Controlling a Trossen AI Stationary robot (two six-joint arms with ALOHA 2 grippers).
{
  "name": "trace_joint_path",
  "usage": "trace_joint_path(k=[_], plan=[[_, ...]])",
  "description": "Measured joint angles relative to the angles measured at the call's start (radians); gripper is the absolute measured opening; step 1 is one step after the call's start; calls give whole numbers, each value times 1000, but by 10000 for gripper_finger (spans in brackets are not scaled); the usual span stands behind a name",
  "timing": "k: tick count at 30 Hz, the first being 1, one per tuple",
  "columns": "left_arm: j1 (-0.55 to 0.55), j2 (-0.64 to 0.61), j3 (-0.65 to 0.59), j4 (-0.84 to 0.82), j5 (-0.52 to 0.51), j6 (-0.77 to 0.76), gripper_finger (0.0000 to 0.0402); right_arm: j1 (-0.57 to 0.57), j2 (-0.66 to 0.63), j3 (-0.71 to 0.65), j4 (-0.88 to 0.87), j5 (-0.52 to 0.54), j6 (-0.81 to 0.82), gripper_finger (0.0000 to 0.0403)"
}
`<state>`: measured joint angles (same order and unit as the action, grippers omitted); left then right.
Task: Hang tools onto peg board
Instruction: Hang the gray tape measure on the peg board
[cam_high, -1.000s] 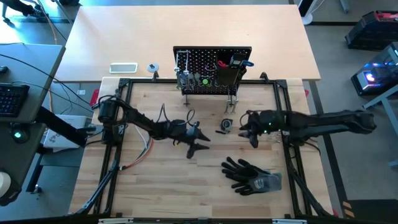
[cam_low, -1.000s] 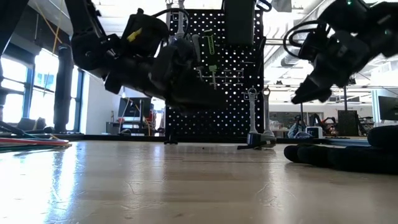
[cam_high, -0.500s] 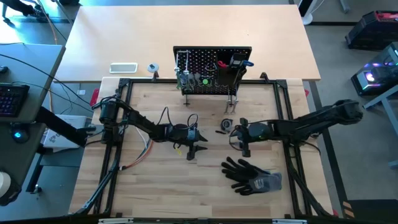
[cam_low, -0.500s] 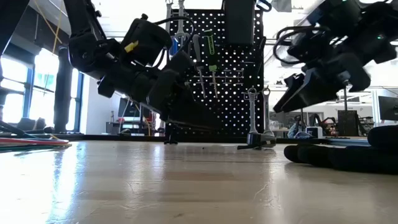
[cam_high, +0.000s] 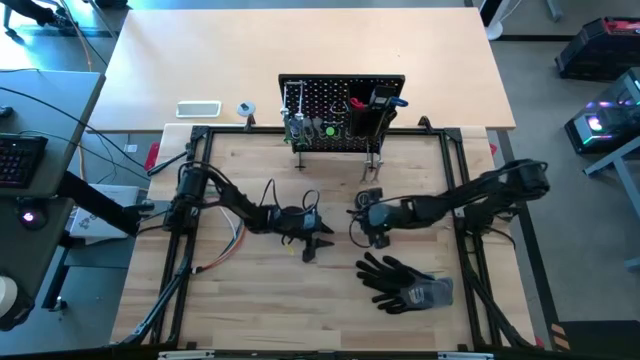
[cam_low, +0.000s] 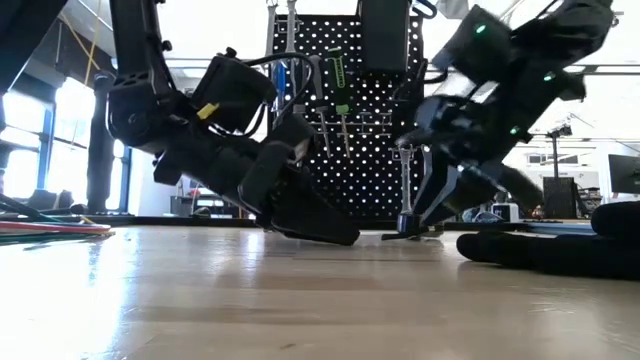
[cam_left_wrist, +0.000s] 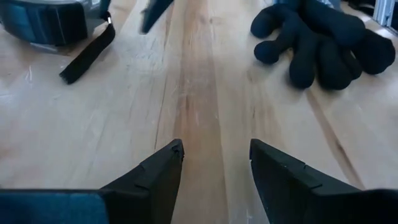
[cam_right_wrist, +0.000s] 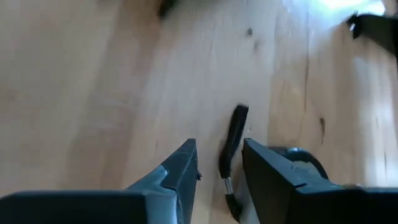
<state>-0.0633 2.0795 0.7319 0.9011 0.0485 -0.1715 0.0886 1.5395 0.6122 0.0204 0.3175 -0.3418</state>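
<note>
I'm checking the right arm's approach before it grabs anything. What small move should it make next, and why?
Probably lower the right gripper a little and shut it. Its fingers are open above the table, with a black strap lying between them, attached to a round dark thing near the peg board.

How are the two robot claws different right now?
The left gripper has only bare table between its fingers; the right gripper straddles a black strap. The left gripper slants shallowly toward the table; the right gripper points down steeply. Both are open, gripping nothing.
</note>
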Motion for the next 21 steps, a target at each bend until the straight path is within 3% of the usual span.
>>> trace_joint_path(k=[7, 17, 21], plan=[[-18, 20, 0, 36, -21, -5, 182, -63, 105, 82, -114, -2, -45, 89], [-20, 20, 0, 34, -20, 18, 182, -116, 157, 117, -149, -49, -67, 81], [-20, 21, 0, 34, -21, 19, 182, -141, 157, 117, -172, -130, -36, 33]])
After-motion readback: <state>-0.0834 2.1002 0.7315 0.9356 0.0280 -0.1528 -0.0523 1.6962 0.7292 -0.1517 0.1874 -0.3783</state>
